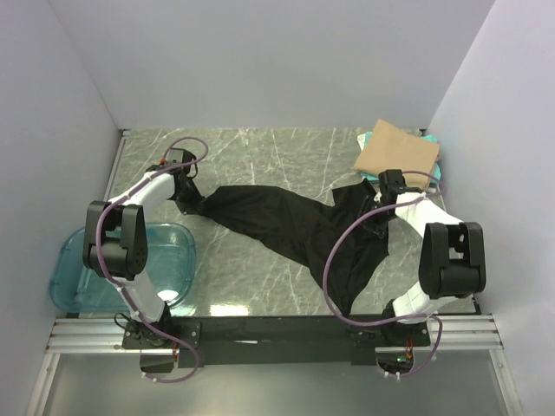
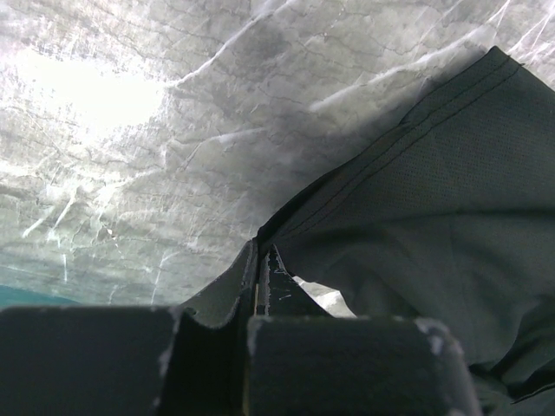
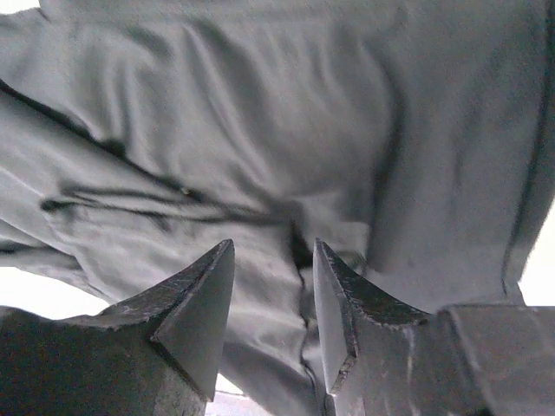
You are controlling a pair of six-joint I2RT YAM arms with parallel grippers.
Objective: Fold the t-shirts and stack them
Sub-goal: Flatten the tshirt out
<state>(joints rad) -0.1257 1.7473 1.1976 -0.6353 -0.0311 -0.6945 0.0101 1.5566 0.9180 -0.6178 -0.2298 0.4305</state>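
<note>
"T-shirt (image 1: 286, 230) first: where is it in the top view?"

"It is the black one. It lies just beside the folded stack (image 1: 397, 152), on the near-left side of it, and is drawn out long away from the stack. My left gripper (image 1: 192, 204) is at the end farthest from the stack. My right gripper (image 1: 379, 201) is over the end nearest to it."

"And the left wrist view?"

"There my left gripper (image 2: 260, 264) is clenched on the hem, and the fingers have only cloth between them. From the pinch the cloth runs tight toward the stack side."

"The right wrist view?"

"My right gripper (image 3: 273, 260) is released, about half open, low over the t-shirt (image 3: 260, 130). A small ridge of cloth stands in the gap, but the pads (image 3: 195, 303) do not seem to press it."

"So how do you do this step well?"

"I judge that I am flattening the cloth before the fold. The right fingers should close on one edge only, not on a bunch of layers. Then I should pull both ends apart gently and keep the cloth off the stack."
</note>
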